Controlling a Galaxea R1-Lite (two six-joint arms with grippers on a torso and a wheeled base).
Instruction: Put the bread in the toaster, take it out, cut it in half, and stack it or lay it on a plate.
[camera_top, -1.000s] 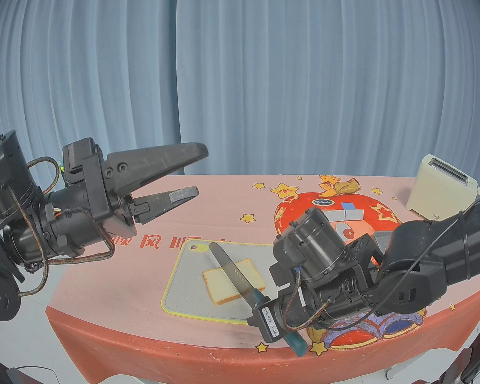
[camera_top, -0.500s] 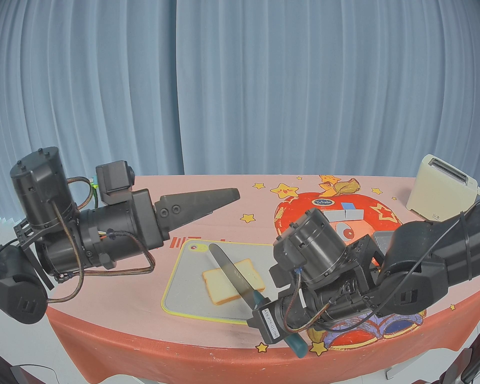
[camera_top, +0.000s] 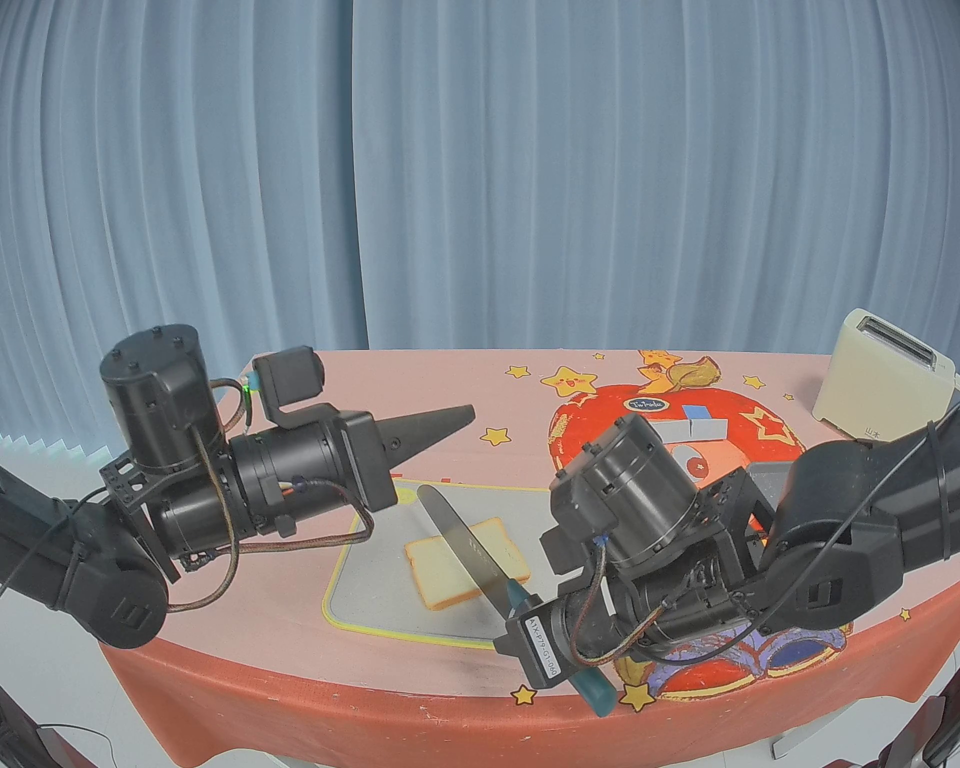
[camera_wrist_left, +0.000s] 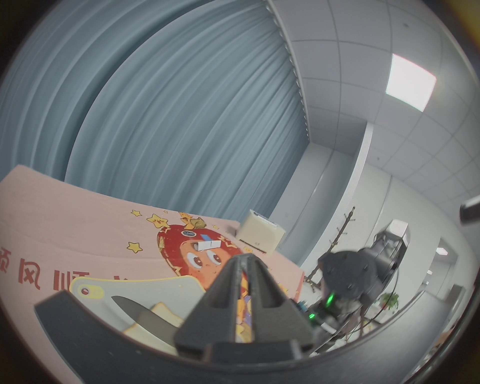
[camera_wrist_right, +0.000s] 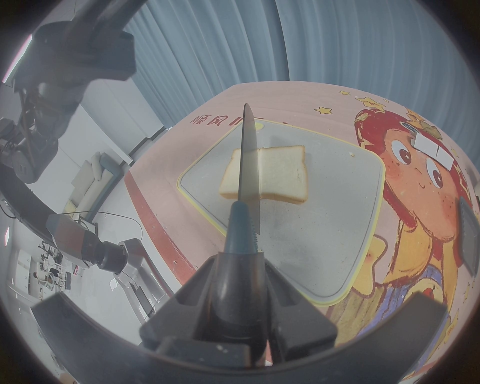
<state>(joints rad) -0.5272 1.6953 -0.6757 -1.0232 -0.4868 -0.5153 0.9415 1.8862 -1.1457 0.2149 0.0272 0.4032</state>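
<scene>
The salmon-pink tablecloth (camera_top: 280, 610) is patterned with yellow stars, red lettering and a red, orange and blue cartoon figure. The flat grey cutting board (camera_top: 375, 590) has a yellow rim. The square bread slice (camera_top: 437, 577) is pale cream with a tan crust. The silver-bladed knife (camera_top: 460, 535) has a teal handle. The boxy toaster (camera_top: 880, 385) is cream, and the pleated curtain (camera_top: 600, 180) is blue-grey.

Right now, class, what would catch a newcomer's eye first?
The knife, gripped by the right gripper, lies across the bread slice on the cutting board, centre front. The left gripper, shut, hangs near the board's far left corner; the toaster stands at the far right.
</scene>
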